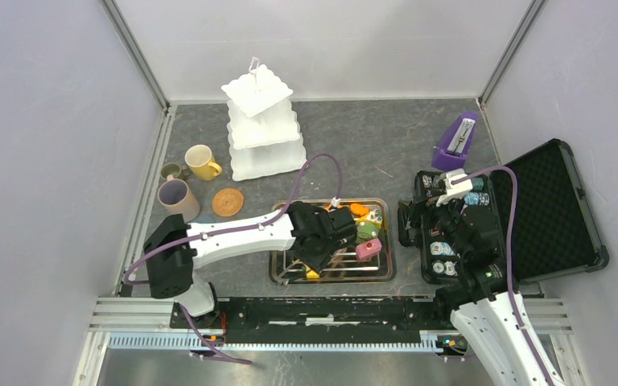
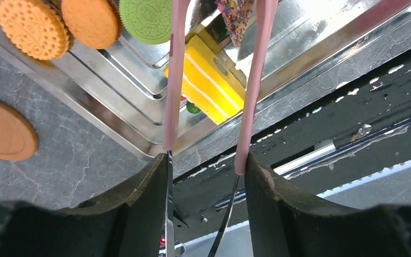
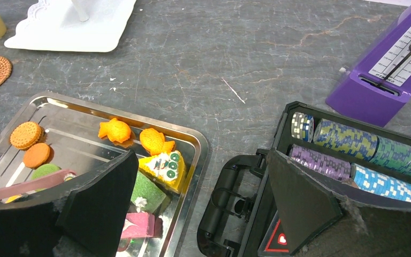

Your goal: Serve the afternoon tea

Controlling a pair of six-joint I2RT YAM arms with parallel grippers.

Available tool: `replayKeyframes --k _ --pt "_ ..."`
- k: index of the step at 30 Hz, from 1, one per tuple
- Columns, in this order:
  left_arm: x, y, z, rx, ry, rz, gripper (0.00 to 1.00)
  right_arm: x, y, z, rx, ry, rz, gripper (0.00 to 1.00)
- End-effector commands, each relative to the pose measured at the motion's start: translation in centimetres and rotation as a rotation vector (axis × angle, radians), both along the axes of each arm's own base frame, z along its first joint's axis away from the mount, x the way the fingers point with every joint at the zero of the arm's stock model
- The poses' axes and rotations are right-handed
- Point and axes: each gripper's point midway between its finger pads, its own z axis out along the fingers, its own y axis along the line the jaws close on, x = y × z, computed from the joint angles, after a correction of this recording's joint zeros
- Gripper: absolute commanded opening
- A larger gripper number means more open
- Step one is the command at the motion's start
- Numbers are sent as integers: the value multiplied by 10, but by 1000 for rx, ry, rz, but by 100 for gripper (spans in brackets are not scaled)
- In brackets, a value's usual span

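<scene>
yellow toy cake [image 2: 210, 85] between arms of pink tongs [image 2: 174, 80], in steel tray [image 2: 112, 110]

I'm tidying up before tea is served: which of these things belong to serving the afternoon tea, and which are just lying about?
For the tea: white three-tier stand, yellow mug, beige-lilac mug, small green mug, toy cakes and biscuits in the steel tray, pink tongs.
Lying about: poker chips, black case, purple metronome. Woven coaster: unclear.
</scene>
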Motion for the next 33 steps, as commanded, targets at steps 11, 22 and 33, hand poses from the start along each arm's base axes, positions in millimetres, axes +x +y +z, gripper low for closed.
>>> replayKeyframes --k 11,22,33 --pt "28 -2 53 -124 -116 44 20 11 -1 15 1 0 -25 98" --pt "105 44 73 -191 -207 248 21 27 7 25 -23 42 10 98" --pt "158 111 64 -169 -243 451 20 39 8 14 -53 65 9 98"
